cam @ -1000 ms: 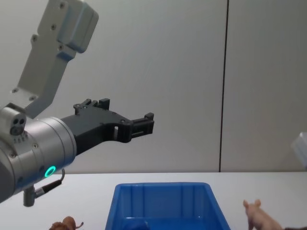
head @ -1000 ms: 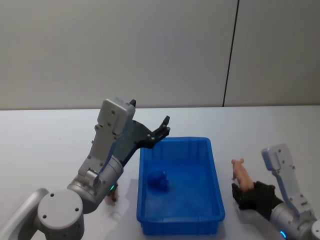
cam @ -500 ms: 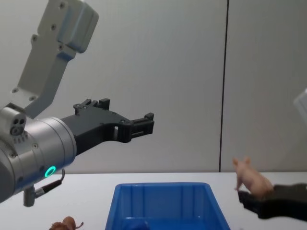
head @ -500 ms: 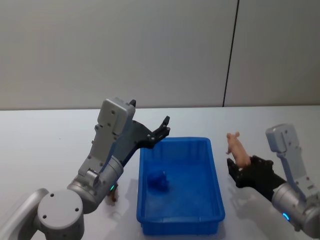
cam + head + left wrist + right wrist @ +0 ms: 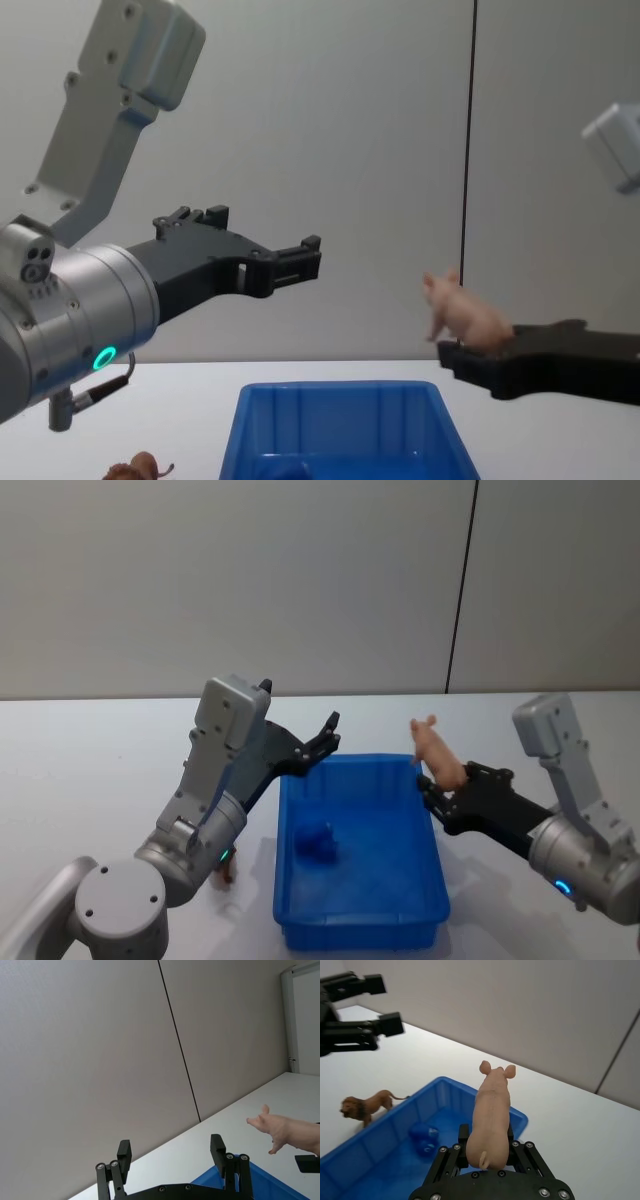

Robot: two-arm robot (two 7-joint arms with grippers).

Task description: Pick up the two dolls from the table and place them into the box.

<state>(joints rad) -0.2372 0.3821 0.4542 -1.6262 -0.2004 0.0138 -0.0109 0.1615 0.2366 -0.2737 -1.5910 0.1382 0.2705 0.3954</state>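
Note:
My right gripper (image 5: pixel 445 778) is shut on the pale pink doll (image 5: pixel 434 748), a small pig, and holds it in the air over the far right rim of the blue box (image 5: pixel 437 865). From the wrist, the pink doll (image 5: pixel 491 1110) stands upright between the jaws above the box (image 5: pixel 380 1135). The reddish-brown doll (image 5: pixel 365 1106), a lion, stands on the white table (image 5: pixel 100 770) left of the box, mostly hidden behind my left arm in the head view. My left gripper (image 5: pixel 330 732) hangs open and empty above the box's far left corner.
A small dark blue object (image 5: pixel 316 842) lies inside the box near its left wall. A grey wall with a dark vertical seam (image 5: pixel 460 590) stands behind the table. Bare tabletop lies on both sides of the box.
My right gripper lifted the pink doll off the table right of the box and carried it up and left to above the box's rim. The left arm stayed still.

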